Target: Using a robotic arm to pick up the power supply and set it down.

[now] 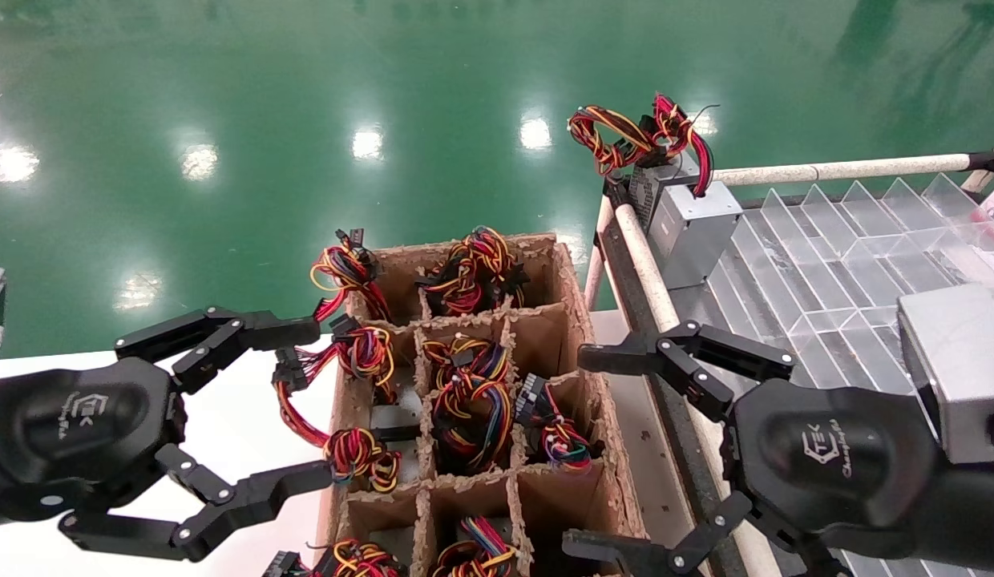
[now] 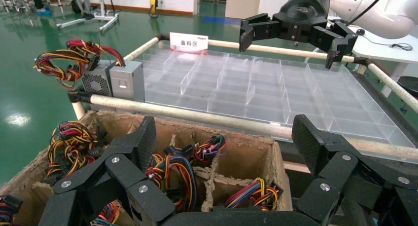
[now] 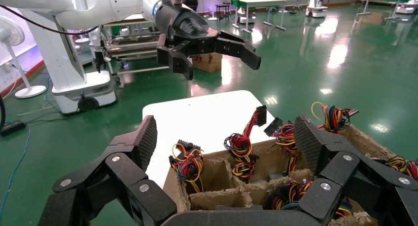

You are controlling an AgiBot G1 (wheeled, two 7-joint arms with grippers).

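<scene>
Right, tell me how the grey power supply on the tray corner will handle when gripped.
The power supply looks like a rigid metal box, so probably stiff and fairly heavy for its size. Its smooth sides may be slippery. The wire bundle on top looks floppy and might snag.

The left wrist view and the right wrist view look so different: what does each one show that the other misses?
Only the left wrist view shows the clear divided tray, the grey power supply on its corner, and the right gripper. Only the right wrist view shows the white table and the left gripper. Both show the cardboard box of coloured wires, and open fingers.
</scene>
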